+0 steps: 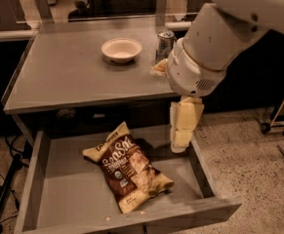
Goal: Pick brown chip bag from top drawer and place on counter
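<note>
**Gripper over the open drawer, chip bag lying inside**

The fingers (185,123) point down at a slant, one overlapping the other, so it cannot be told whether they are parted or pressed together. The white arm (219,38) (its upper part cut off) hangs the gripper (180,146) in front of the counter (68,77), over the right rear corner of the top drawer (34,179). The brown chip bag (129,169) lies flat mid-drawer, apart from the gripper. Its white script seems to begin "Sea Sa", and the smaller print is unreadable. On the counter sit a pale bowl (121,49) and a can (165,42) whose label is illegible, partly hidden by the arm.
</note>
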You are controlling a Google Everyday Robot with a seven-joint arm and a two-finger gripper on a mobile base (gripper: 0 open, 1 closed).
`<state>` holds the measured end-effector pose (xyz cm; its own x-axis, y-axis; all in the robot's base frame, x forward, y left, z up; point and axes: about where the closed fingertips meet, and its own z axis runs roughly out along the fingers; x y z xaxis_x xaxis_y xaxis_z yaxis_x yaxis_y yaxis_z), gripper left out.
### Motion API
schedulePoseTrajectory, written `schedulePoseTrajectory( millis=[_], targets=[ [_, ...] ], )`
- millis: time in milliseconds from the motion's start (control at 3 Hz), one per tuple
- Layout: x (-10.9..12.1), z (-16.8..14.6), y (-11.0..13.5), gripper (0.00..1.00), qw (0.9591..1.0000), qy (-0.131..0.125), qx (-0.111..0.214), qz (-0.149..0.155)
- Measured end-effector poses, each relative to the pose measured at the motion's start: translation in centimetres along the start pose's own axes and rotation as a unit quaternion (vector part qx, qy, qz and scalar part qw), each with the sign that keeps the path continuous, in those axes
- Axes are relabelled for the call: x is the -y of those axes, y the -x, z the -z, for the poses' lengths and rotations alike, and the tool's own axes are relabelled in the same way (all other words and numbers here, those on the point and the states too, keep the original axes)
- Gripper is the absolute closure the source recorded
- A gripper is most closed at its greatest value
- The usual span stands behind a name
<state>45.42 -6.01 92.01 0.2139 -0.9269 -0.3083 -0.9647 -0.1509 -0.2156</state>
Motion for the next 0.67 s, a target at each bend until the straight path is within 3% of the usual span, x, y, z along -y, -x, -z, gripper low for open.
schedulePoseTrajectory(
  millis=[333,667],
  targets=[
    [1.33,-4.71,2.32,0.00,0.9998,0.016,0.002,0.009],
    [1.23,-5.42,2.64,0.00,0.9998,0.018,0.005,0.010]
  ],
)
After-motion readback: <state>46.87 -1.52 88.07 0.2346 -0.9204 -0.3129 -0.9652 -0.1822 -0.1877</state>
